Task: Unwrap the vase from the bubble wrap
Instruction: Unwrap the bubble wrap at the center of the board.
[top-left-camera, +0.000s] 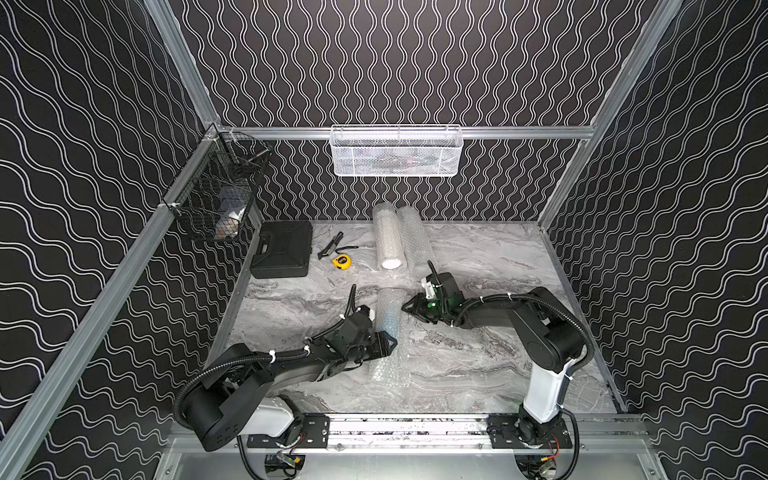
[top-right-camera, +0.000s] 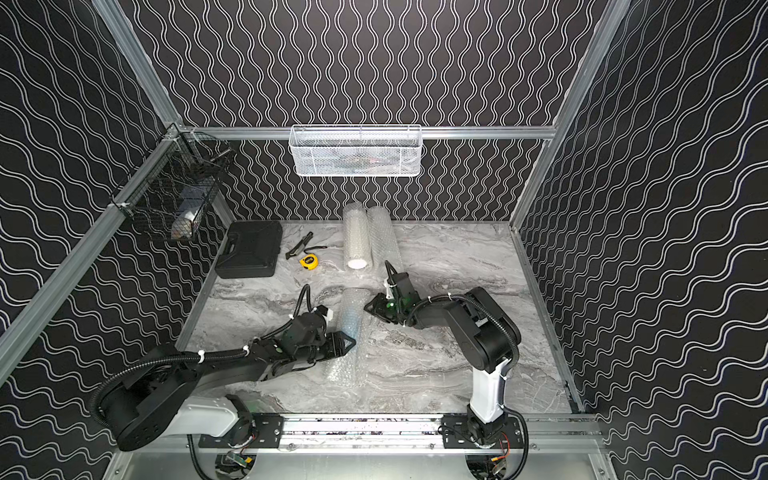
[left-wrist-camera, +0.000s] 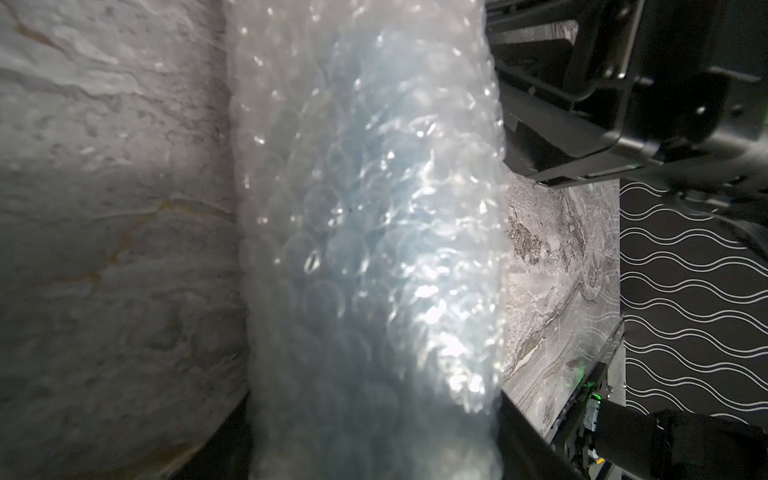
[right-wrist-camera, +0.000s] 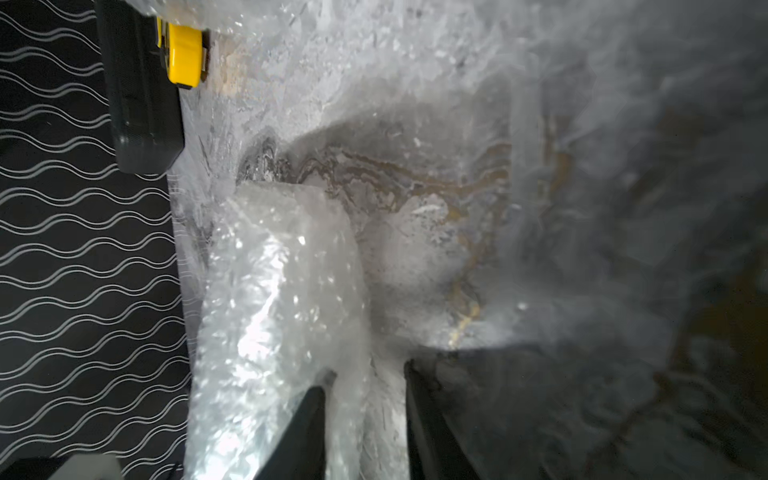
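The bubble-wrapped vase (top-left-camera: 390, 309) lies on the marble table (top-left-camera: 498, 270), its long axis running away from me. My left pincer (top-left-camera: 386, 341) clasps its near end. My right pincer (right-wrist-camera: 365, 374), jaws parted, sits just beside its far half.

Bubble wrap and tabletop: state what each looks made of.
The bubble wrap: clear, glossy plastic film, shown by glinting round air bubbles. The tabletop: smooth, grey-veined marble look; real stone or printed laminate cannot be told.

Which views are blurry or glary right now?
Left wrist view: bubble wrap too close, soft, with glints. Right wrist view: a large part smeared, hot glare on the wrap beside the right end effector. Both top views: sharp, evenly lit.
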